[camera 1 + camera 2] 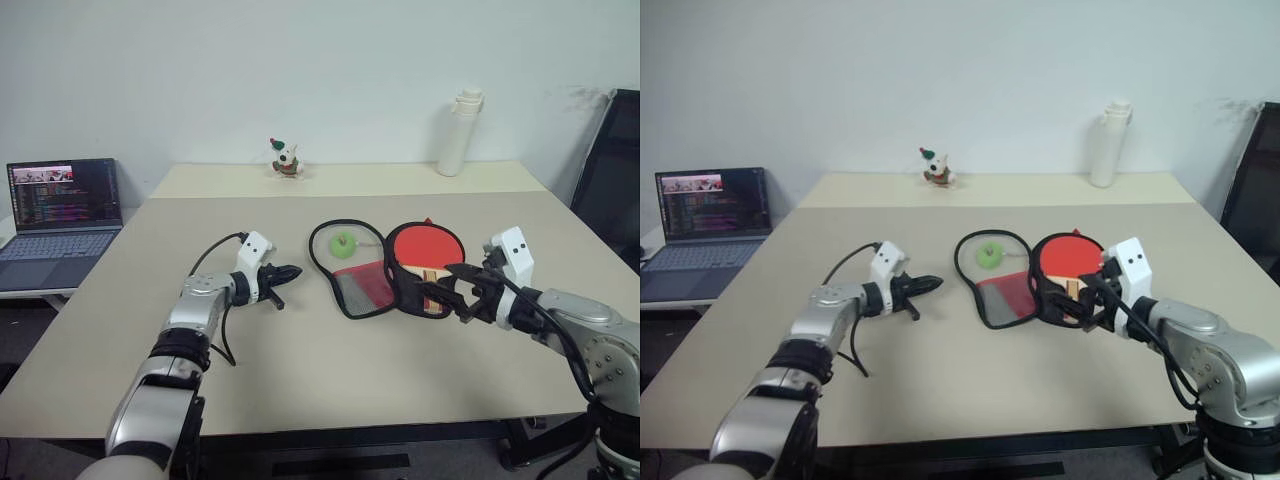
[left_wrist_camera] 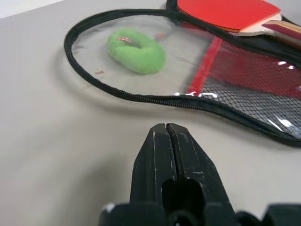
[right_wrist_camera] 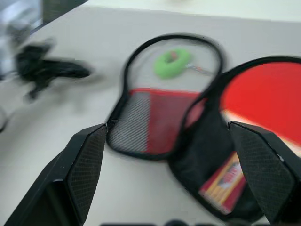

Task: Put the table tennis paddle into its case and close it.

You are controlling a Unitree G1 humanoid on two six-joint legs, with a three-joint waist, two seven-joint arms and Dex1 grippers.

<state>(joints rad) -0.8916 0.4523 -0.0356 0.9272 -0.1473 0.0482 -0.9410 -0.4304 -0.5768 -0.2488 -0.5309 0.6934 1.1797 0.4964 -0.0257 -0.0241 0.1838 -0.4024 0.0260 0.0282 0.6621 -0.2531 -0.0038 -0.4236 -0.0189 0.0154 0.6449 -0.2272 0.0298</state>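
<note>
Your left gripper (image 1: 292, 271), fingers closed, sits beside the open case (image 1: 352, 285); your right gripper (image 1: 452, 290), fingers wide open, hovers at the paddle (image 1: 428, 247).

Office: open laptop (image 1: 62, 215), plain beige table (image 1: 300, 350), black chair (image 1: 612, 190)

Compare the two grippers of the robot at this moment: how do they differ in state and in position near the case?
The left gripper is shut, its fingers pressed together; the right gripper is open wide. The left gripper is apart from the case, over bare table on its left; the right gripper is at the case's right half, where the table tennis paddle lies. Both hold nothing and point toward the case.
</note>
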